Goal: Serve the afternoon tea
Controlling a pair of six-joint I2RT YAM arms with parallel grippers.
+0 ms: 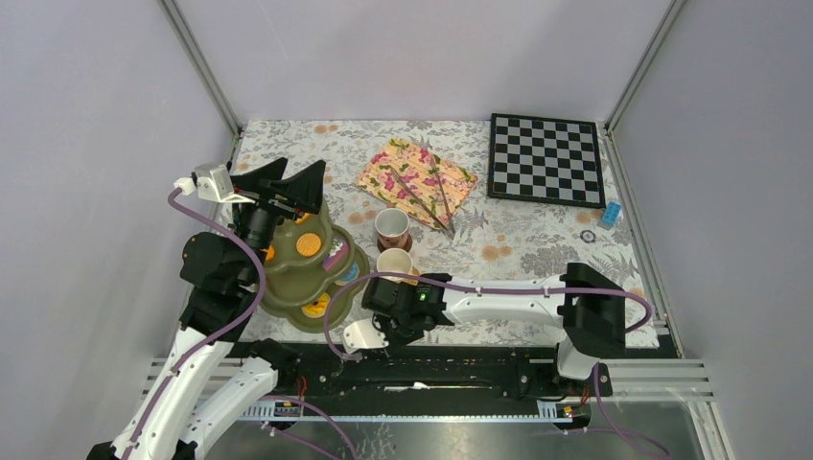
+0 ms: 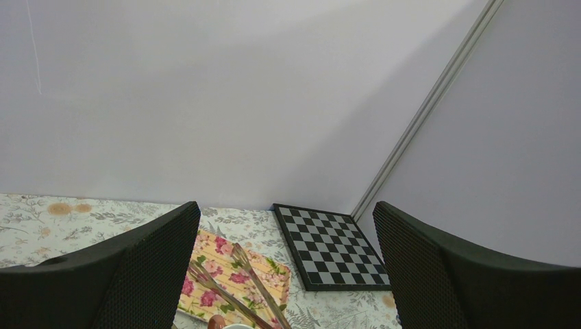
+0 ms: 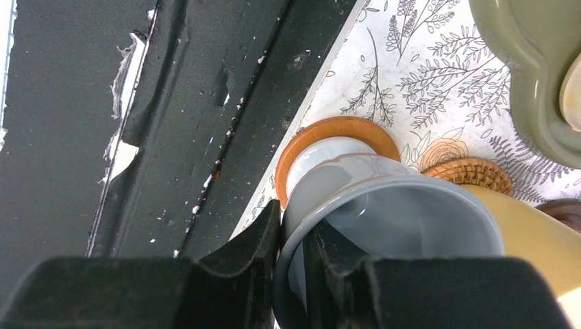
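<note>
On coaster [image 3: 296, 152], blue mug [image 3: 342, 164], jaws clamping rim

**Arm poses, top and wrist views.** We show the left arm [image 1: 206, 278] rising from its base at the near left corner and folding forward, its wrist tipped so that the fingers point toward the far wall. The left gripper [image 1: 297, 174] [image 2: 286, 226] has its jaws spread wide apart, and both black, textured fingers [image 2: 137, 274] are in sight. We show the right arm [image 1: 508, 292] lying low, stretched from its base on the right across toward the left. The right gripper [image 1: 376, 331] [image 3: 291, 253] is clamped on the rim of the pale blue mug [image 3: 404, 219], with one finger outside the wall and one inside.
</note>
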